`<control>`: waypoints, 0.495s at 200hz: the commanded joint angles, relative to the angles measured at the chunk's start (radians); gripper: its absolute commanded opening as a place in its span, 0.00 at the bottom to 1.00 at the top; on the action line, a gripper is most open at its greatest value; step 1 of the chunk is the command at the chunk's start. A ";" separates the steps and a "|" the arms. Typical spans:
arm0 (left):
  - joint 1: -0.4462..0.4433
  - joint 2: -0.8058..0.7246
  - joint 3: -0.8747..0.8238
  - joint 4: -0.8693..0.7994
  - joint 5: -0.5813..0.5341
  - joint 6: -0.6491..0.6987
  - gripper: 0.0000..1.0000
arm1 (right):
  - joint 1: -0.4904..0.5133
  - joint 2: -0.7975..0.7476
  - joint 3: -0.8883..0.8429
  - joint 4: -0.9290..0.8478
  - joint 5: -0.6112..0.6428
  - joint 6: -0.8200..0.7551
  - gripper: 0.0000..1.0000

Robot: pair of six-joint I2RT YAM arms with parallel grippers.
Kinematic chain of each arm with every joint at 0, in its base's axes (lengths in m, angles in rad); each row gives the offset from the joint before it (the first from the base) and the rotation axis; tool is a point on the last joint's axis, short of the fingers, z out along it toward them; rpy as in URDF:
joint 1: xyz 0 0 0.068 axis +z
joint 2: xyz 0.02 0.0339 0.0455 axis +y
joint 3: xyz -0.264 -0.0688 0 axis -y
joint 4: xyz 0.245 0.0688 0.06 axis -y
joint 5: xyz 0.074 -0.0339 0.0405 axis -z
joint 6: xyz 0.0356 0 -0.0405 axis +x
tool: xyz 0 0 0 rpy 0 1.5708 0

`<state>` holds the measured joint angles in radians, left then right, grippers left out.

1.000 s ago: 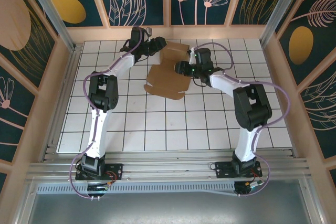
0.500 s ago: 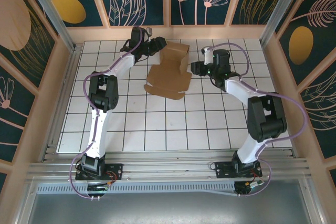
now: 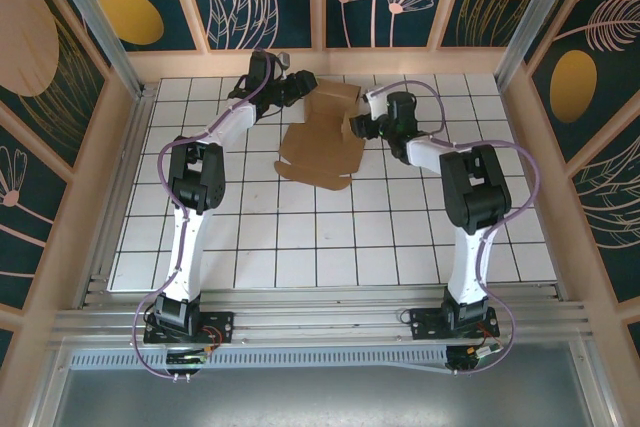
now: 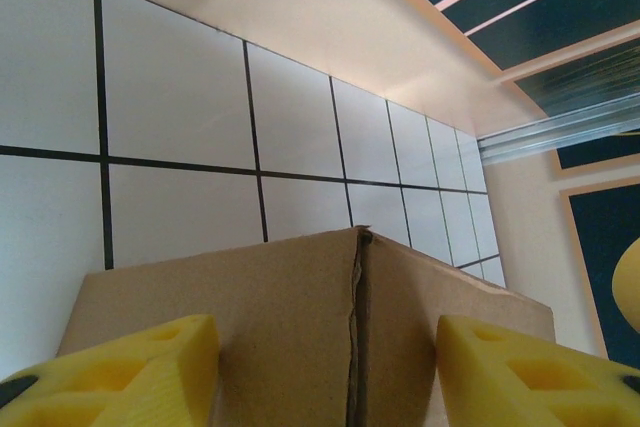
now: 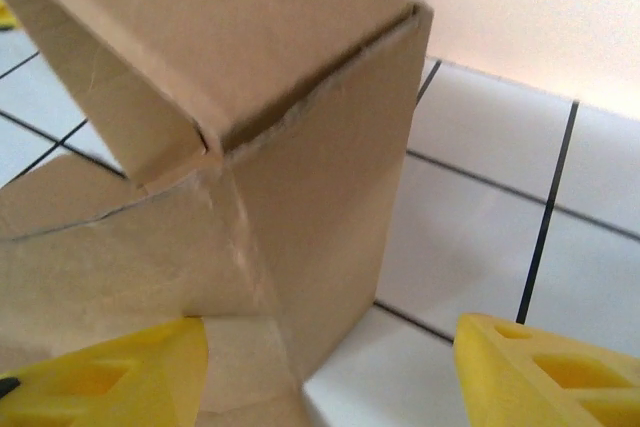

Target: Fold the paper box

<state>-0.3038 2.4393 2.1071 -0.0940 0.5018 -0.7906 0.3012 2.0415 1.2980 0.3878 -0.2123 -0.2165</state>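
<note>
The paper box lies at the far middle of the tiled worktop. Its near panels are flat and its far part is stood up into walls that meet at a corner. The left claw sits at the far-left of those walls, its yellow fingers spread to either side of a creased edge; whether the pads press the cardboard I cannot tell. The right claw is at the right wall with its jaws apart. Bare tile shows between its right finger and the box, so it grips nothing. The step in hand looks like standing the side walls upright. To do it well, the left claw should brace its corner. The right one should come in square to the crease, low near the fold line, and push gently inward, so the cardboard bends on its score rather than buckling or sliding over the tiles.
</note>
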 commanded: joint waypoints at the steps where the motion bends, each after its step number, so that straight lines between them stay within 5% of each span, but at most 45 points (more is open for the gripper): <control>1: -0.003 -0.040 -0.013 -0.043 0.043 -0.010 0.58 | 0.013 0.051 0.082 0.090 0.057 0.001 0.65; 53: -0.004 -0.059 -0.010 -0.032 0.075 -0.025 0.58 | 0.049 0.139 0.175 0.082 0.137 -0.002 0.65; 99: -0.003 -0.071 -0.010 -0.026 0.094 -0.036 0.58 | 0.074 0.195 0.232 0.087 0.262 -0.008 0.53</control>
<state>-0.3038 2.4317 2.1052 -0.1047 0.5465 -0.7986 0.3584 2.1975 1.4738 0.4400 -0.0551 -0.2142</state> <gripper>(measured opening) 0.584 0.565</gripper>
